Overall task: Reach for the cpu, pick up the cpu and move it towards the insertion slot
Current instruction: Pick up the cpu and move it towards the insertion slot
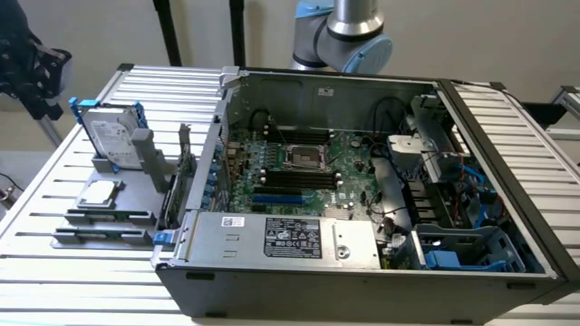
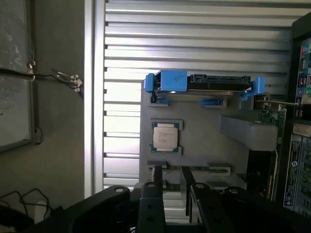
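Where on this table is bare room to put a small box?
Free: the table slats in front of the grey tray, those behind the hard drive, and those on the exterior view's right of the computer case. Crowded: the tray and inside the case.

The cpu (image 1: 98, 193) has a silvery-grey top with a dark green rim. It sits on a plain grey tray (image 1: 68, 239), the hard drive (image 1: 113, 139) is silver with bright blue rails, and the bench (image 1: 54, 272) is pale silver with long straight stripes. The computer case (image 1: 363, 292) is dark grey and its board (image 1: 354, 153) is green with black memory slots (image 1: 299, 180), the insertion slot (image 1: 302, 157) has a shiny silver frame and a dark middle, the robot arm (image 1: 349, 34) is silver and light blue, and the gripper (image 2: 171, 170) is black.
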`<state>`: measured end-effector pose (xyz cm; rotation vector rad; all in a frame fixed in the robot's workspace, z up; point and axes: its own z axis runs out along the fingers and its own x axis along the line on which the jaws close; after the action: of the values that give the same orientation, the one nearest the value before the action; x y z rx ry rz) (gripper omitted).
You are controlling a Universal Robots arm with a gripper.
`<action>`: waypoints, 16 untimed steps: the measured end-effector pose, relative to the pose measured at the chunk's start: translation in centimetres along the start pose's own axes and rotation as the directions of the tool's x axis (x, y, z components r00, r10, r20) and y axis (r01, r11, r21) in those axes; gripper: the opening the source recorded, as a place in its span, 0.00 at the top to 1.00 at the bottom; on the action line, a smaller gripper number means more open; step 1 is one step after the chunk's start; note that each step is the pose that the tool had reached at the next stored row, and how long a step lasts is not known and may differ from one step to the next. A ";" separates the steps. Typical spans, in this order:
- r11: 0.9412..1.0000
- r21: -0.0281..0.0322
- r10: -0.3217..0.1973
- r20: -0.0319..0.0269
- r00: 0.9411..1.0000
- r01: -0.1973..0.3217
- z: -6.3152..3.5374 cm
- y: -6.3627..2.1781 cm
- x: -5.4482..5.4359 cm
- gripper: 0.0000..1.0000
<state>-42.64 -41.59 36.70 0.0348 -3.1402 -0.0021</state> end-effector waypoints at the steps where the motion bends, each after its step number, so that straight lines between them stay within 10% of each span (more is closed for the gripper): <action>1: 1.000 0.000 0.000 0.000 1.000 0.000 0.00 0.00 0.0 0.70; 11: 1.000 0.000 0.000 0.000 1.000 0.000 0.14 -0.01 0.0 0.29; 16: 1.000 -0.001 0.000 0.000 1.000 0.000 1.03 -0.01 0.0 0.29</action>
<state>-42.63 -41.60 35.66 0.0348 -3.1402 -0.0044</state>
